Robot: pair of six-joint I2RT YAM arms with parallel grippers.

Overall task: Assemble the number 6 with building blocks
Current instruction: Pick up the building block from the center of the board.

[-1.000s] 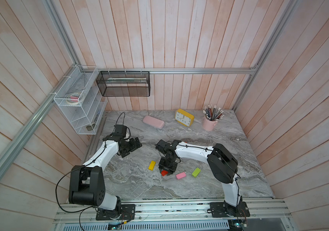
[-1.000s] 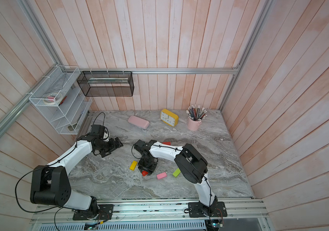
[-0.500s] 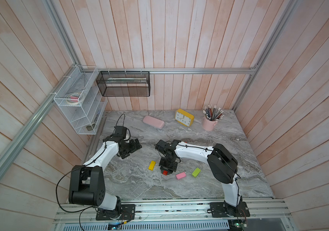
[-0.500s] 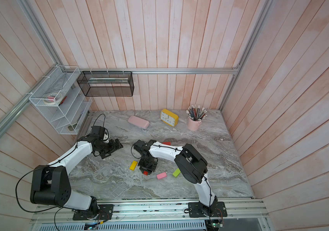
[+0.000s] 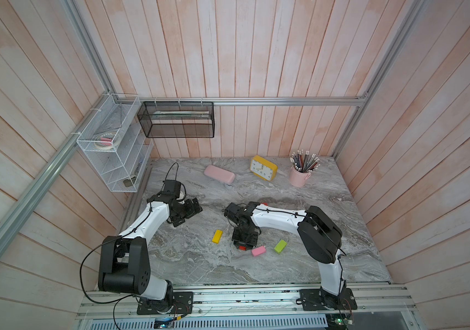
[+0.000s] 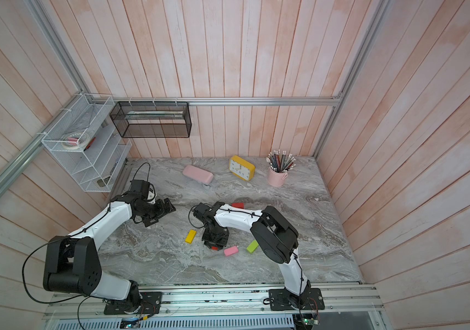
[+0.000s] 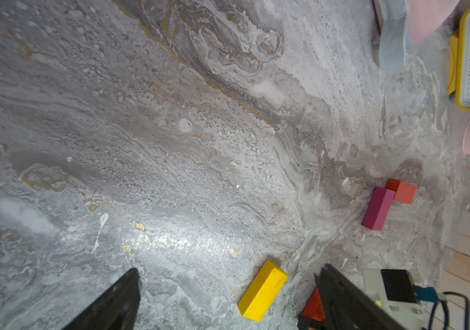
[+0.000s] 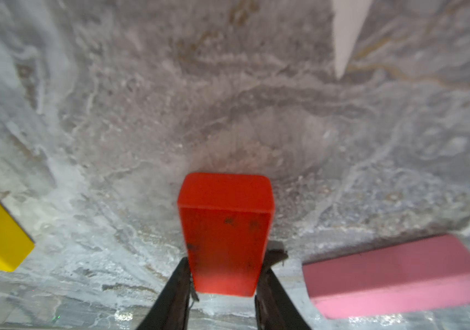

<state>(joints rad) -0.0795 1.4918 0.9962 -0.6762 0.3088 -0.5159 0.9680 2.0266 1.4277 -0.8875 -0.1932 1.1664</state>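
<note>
Item: red brick (image 8: 225,228), one of six. We record it between the yellow brick (image 5: 217,236) and the pink brick (image 5: 258,251), toward the front middle of the worktop (image 5: 199,265), and mostly hidden under the right tool (image 8: 228,258) in both top views. Tool state: the right tool pinches this brick, one finger flat on each long side face, close to one end; whether the brick rests on the worktop or hangs just above it we cannot tell. Left tool (image 7: 229,270): spread wide, empty, well apart from the bricks. Orientation: the long axis runs in line with the right tool, the free end pointing straight out from between the fingers and a broad face toward the wrist camera. Handling, as we judge it: rigid, light, matte, not fragile. The flat parallel sides suit the fingers, yet a hold so near the end may let the brick pivot, so mid-length would be the steadier place. Other stock: green brick (image 5: 280,246) beside the pink brick; magenta brick (image 7: 378,208) and second red brick (image 7: 402,191) touching at a corner farther back, an L we take for the figure's start.
</note>
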